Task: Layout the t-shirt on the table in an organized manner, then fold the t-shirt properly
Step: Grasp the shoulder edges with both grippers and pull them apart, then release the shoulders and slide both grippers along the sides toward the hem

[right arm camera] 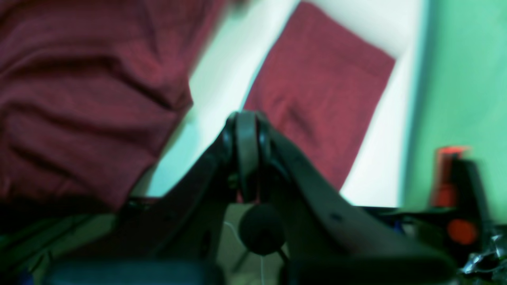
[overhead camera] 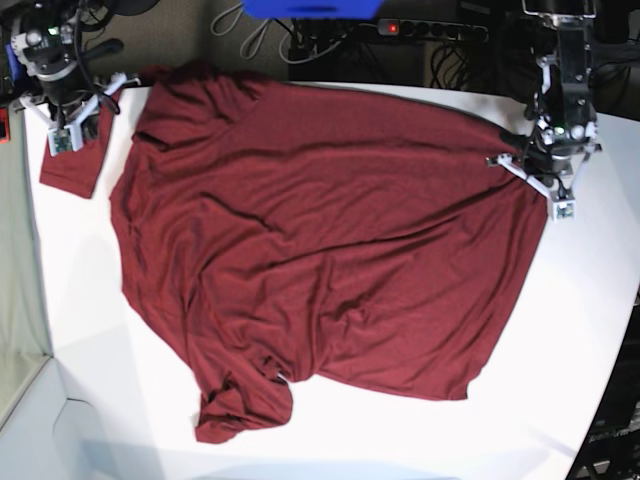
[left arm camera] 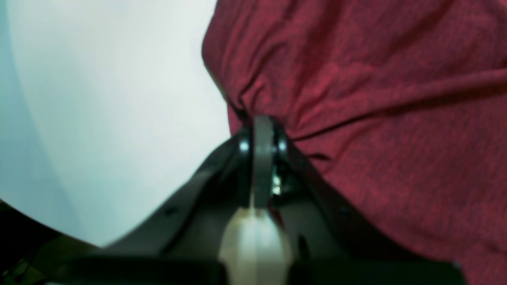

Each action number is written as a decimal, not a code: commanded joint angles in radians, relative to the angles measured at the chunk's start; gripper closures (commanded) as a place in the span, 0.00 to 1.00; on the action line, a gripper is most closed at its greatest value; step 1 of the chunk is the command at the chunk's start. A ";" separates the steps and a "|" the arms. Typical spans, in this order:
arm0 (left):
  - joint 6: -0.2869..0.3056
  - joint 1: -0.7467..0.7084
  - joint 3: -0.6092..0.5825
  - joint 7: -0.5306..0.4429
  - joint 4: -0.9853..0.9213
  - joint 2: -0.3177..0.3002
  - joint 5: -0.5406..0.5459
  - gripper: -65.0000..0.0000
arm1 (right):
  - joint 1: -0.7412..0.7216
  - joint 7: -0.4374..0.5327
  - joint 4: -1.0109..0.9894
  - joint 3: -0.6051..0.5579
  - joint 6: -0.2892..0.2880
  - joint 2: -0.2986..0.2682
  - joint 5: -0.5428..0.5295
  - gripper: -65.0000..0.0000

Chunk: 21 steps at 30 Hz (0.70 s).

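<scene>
The maroon t-shirt (overhead camera: 320, 250) lies spread, wrinkled, across the white counter (overhead camera: 560, 380), the left pincer (left arm camera: 263, 120) clenched on its hem corner and the right pincer (right arm camera: 246, 114) shut and empty above a sleeve.

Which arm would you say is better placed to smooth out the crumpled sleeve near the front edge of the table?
Probably the right. Its tool sits on the same side of the t-shirt as the bunched sleeve; the left tool pinches the far hem corner.

Black power strip (overhead camera: 432, 30) and cables (overhead camera: 300, 45) behind.
</scene>
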<state>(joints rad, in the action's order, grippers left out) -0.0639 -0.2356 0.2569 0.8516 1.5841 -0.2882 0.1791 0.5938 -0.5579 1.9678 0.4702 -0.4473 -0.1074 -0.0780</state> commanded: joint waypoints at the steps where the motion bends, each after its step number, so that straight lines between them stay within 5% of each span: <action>1: -0.003 -0.023 -0.005 0.050 -0.001 -0.004 0.012 1.00 | 0.012 0.017 0.031 0.006 0.002 0.011 -0.007 1.00; 16: -0.001 -0.025 0.000 0.074 0.123 -0.006 0.012 1.00 | -0.148 0.014 0.035 -0.118 0.002 0.028 -0.001 1.00; 18: -0.001 -0.020 0.002 0.119 0.140 -0.006 0.012 0.93 | -0.150 0.014 0.035 -0.129 0.002 0.028 -0.001 1.00; 21: -0.001 -0.018 0.005 0.143 0.163 -0.006 0.007 0.68 | -0.150 0.014 0.035 -0.147 0.002 0.028 -0.001 1.00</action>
<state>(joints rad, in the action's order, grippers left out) -0.0605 -0.2623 0.2539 0.9966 1.7248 -0.2825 0.1936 0.4438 -0.5667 1.9858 0.3241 -0.4473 -0.0742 -0.0704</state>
